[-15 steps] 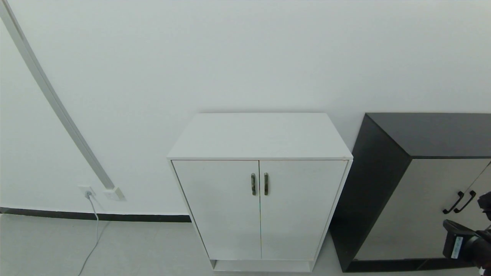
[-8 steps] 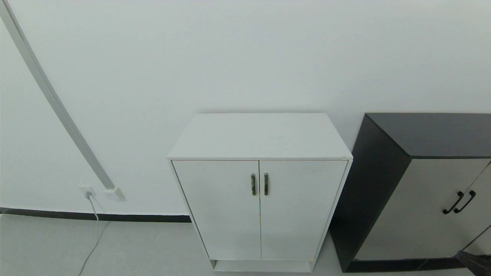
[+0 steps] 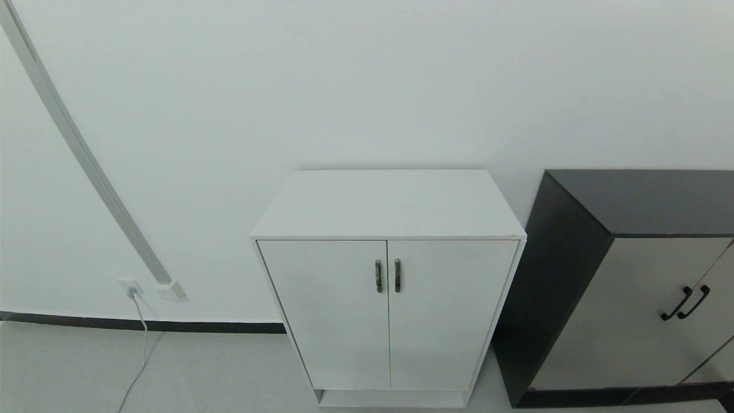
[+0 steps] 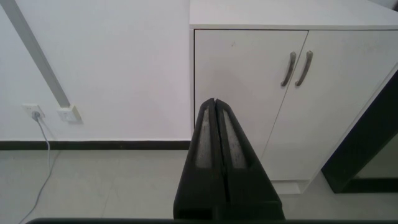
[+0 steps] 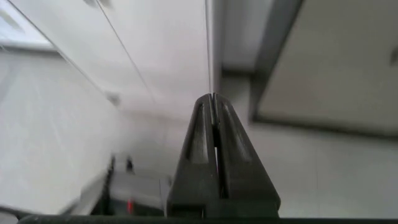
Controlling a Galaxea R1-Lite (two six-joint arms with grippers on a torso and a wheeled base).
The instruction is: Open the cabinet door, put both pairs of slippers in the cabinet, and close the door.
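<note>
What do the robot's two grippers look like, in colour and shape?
The left gripper has two long black fingers that widen from a narrow tip toward the base, each with a lighter grey strip along its length. The right gripper has the same dark, tapering shape, and its fingers seem to carry similar grey strips.

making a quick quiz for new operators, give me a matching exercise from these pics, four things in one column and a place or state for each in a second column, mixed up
Things
1. white cabinet
2. black cabinet
3. wall socket
4. left gripper

Place or state
a. jaws pressed together
b. both doors shut, middle of the head view
c. low down, left of the white cabinet
d. dark top and side, pale doors, right of the white cabinet

Pairs: 1-b, 2-d, 3-c, 4-a
</note>
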